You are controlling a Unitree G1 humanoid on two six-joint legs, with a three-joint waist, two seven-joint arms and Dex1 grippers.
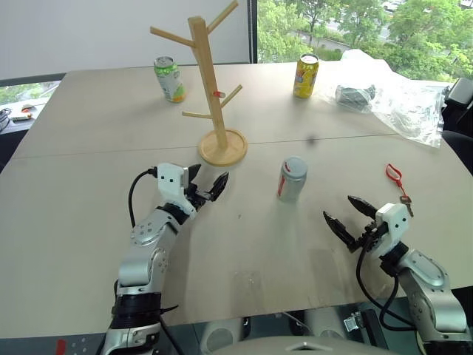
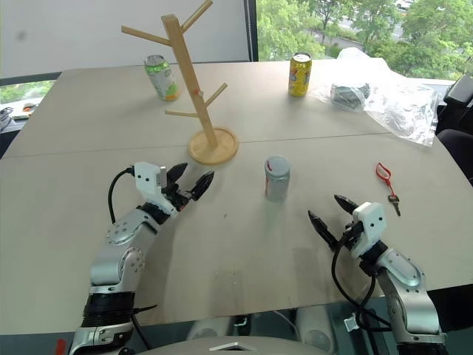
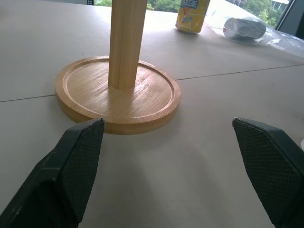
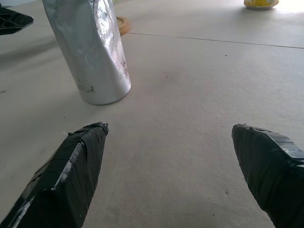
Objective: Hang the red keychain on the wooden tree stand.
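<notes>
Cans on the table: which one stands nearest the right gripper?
The silver can with the red stripe, standing mid-table just ahead of the right gripper. The green can and yellow can stand far back, either side of the wooden tree stand.

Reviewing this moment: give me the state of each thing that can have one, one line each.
red keychain: flat on the table, unhung, untouched.
wooden tree stand: upright, pegs bare.
silver can: standing, dented.
green can: standing upright.
yellow can: upright.
plastic bag: crumpled, lying flat.
left gripper: open, empty.
right gripper: open, empty.
</notes>
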